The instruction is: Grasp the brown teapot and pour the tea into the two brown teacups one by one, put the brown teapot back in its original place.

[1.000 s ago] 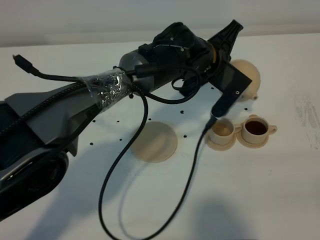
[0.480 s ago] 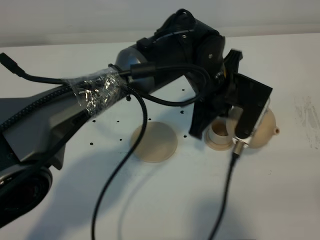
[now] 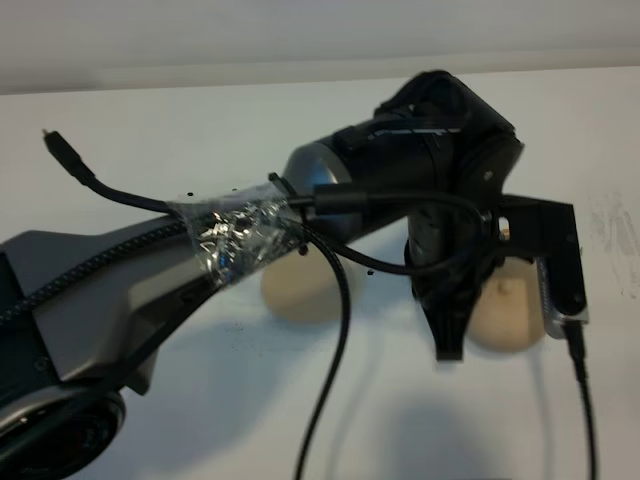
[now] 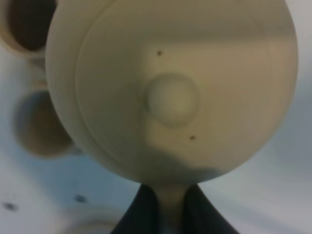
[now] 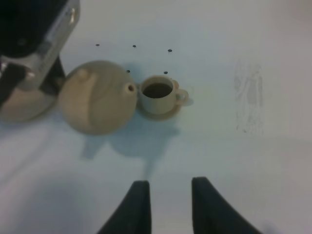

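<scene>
Beige teapot (image 5: 95, 105) is held by its handle in the left gripper (image 4: 170, 210) jaws; right gripper (image 5: 168, 207) jaws slightly open, empty. Spout's beside the filled teacup (image 5: 158, 92), which could be overfilled.

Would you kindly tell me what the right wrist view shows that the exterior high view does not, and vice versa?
Only the right wrist view shows a teacup holding tea, on its saucer beside the spout of the brown teapot, and the slightly open, empty right gripper. Only the exterior high view shows the left arm along its length, with its taped cable. Both show the brown teapot, mostly hidden by the arm from above.
</scene>
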`<state>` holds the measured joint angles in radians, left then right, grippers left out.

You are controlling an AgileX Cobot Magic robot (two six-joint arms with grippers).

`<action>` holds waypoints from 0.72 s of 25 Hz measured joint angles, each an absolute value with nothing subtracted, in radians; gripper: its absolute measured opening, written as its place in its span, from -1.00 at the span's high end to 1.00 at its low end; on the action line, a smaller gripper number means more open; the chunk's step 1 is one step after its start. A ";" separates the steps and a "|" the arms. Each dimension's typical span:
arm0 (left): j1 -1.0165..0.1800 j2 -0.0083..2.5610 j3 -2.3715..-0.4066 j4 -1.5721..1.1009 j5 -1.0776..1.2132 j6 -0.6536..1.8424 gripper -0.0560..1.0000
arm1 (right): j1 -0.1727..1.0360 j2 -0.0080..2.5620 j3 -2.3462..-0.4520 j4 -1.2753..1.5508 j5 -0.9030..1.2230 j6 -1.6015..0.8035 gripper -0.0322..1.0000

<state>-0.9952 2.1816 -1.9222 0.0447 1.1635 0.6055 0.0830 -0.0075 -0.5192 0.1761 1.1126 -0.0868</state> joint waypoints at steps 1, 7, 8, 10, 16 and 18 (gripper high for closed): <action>-0.996 2.189 -1.923 0.033 1.185 0.565 0.73 | 0.083 -0.008 -0.519 0.176 1.113 -0.087 0.54; -1.000 2.242 -1.923 0.005 1.192 0.363 0.73 | 0.083 -0.008 -0.519 0.176 1.113 -0.087 0.54; -1.000 2.254 -1.923 0.008 1.192 0.348 0.73 | 0.083 -0.008 -0.519 0.176 1.113 -0.087 0.54; -1.000 2.271 -1.923 0.016 1.192 0.315 0.73 | 0.083 -0.008 -0.519 0.176 1.113 -0.087 0.54; -1.000 2.303 -1.924 0.029 1.178 0.271 0.73 | 0.083 -0.008 -0.519 0.176 1.113 -0.087 0.54; -1.000 2.314 -1.924 0.042 1.172 0.265 0.73 | 0.083 -0.008 -0.519 0.176 1.113 -0.087 0.54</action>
<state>-0.9998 2.3143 -1.9241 0.0421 1.1722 0.2647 0.0830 -0.0075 -0.5192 0.1761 1.1126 -0.0868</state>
